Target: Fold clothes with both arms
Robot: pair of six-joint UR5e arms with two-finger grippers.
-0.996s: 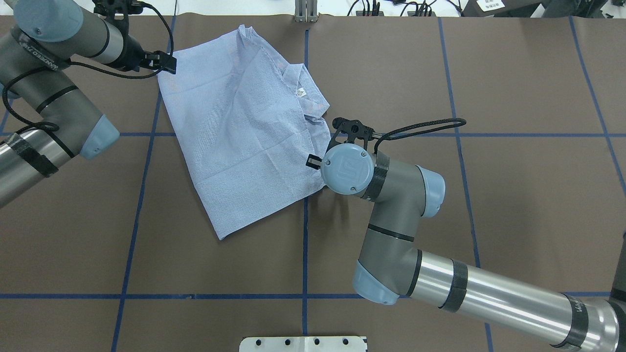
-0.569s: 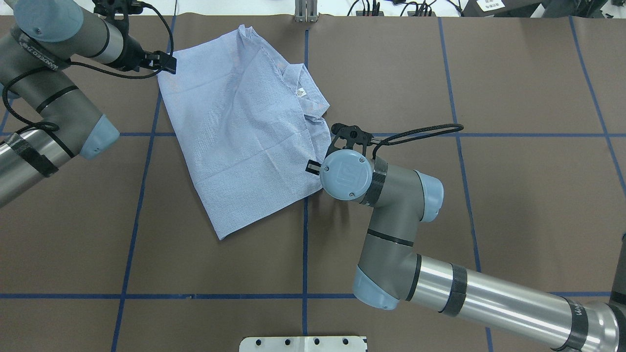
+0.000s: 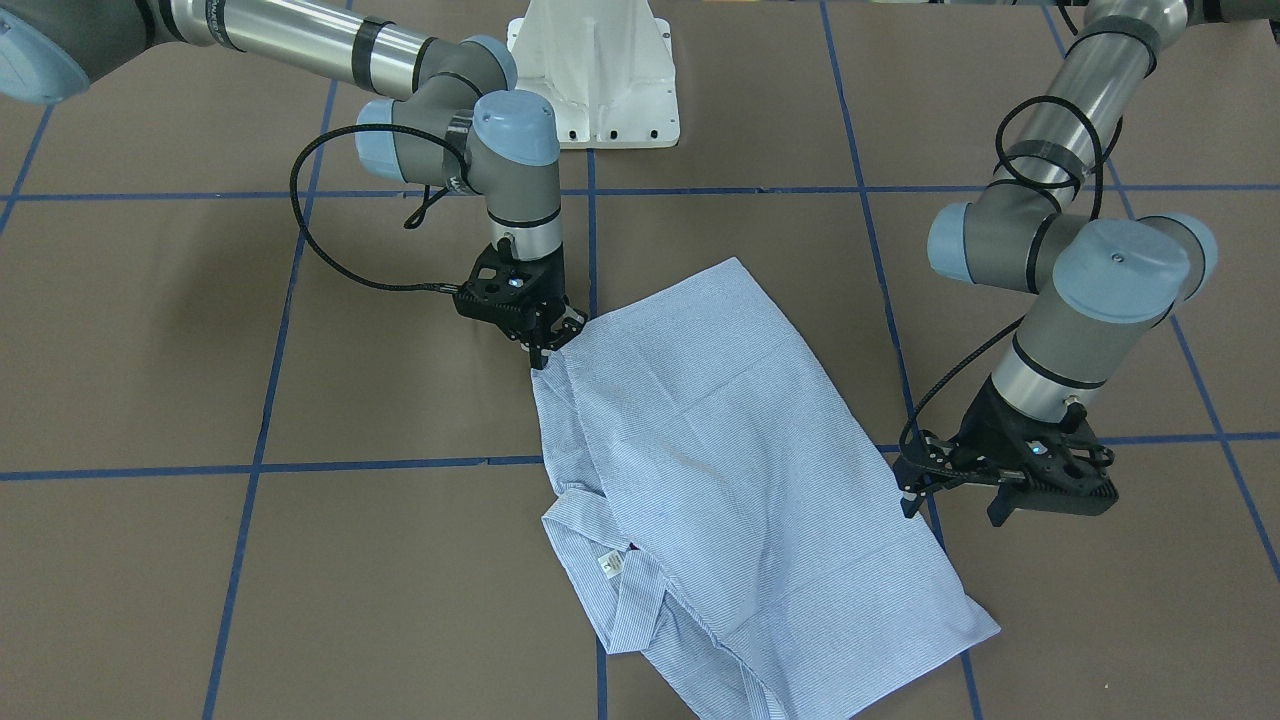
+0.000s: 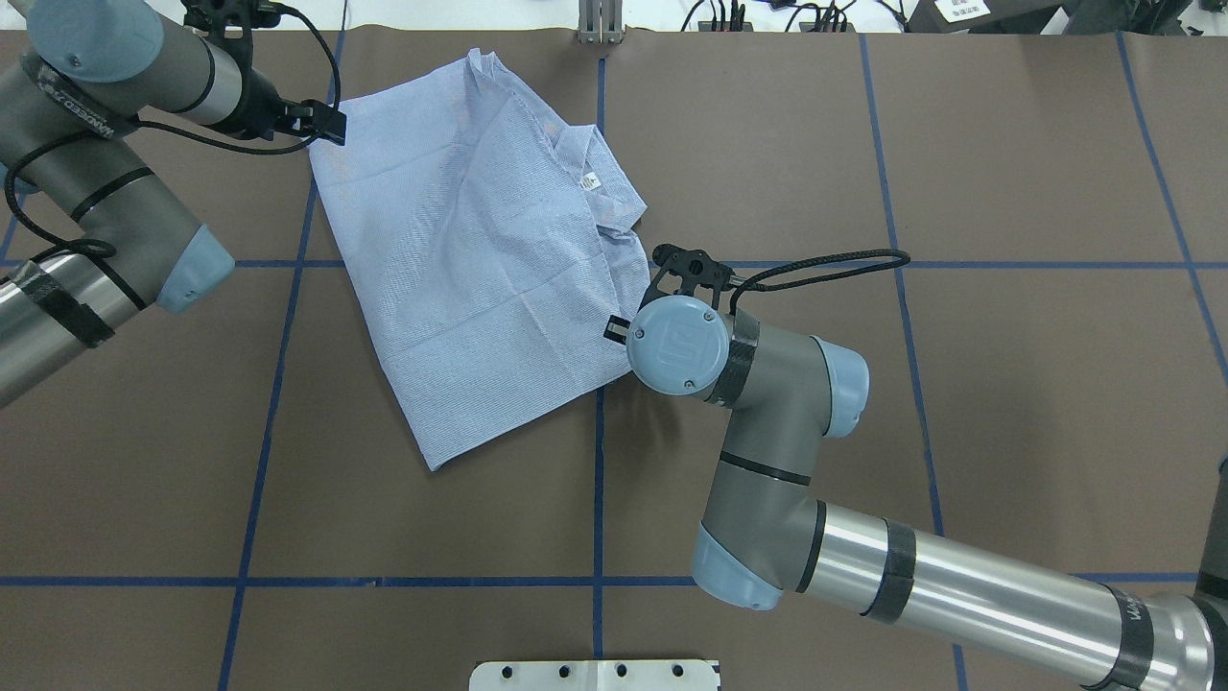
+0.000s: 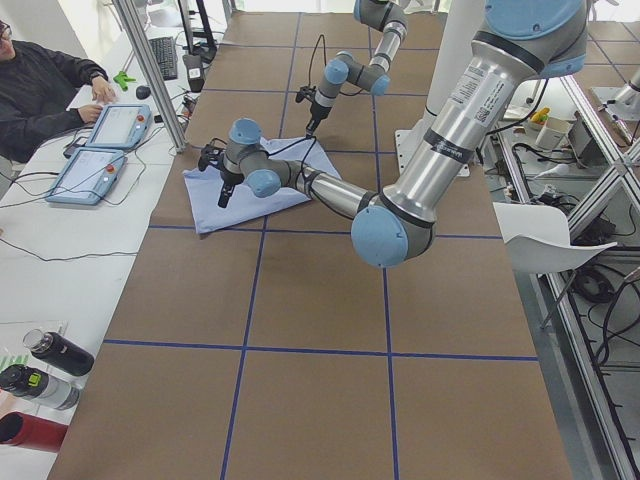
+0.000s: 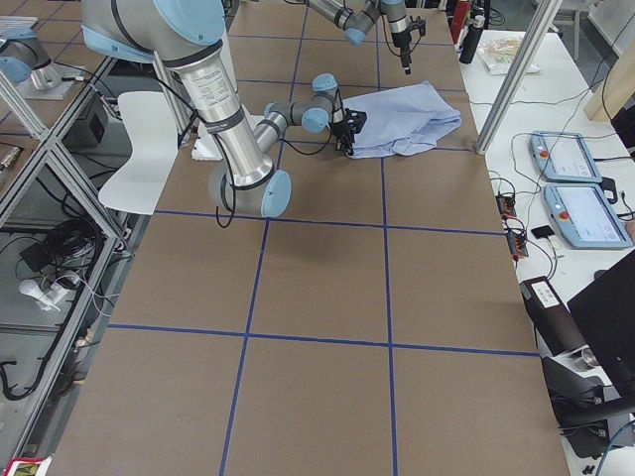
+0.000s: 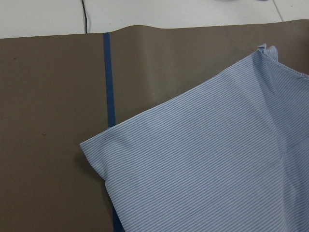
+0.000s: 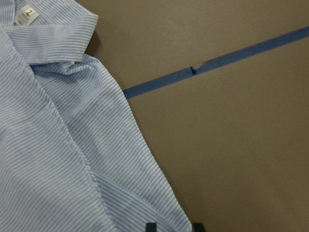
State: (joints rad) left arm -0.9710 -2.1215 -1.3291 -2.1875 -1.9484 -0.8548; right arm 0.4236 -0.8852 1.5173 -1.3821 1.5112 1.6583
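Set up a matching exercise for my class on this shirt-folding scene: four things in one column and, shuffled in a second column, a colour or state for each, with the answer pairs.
Column 1
1. shirt
2. label
3. left pincer
4. right pincer

Column 2
A. open, holding nothing, beside the cloth
B. fine light blue and white stripes
C. at the shirt's edge, cloth between its tips
D. small, white, marked 2

Pairs: 1-B; 2-D; 3-A; 4-C
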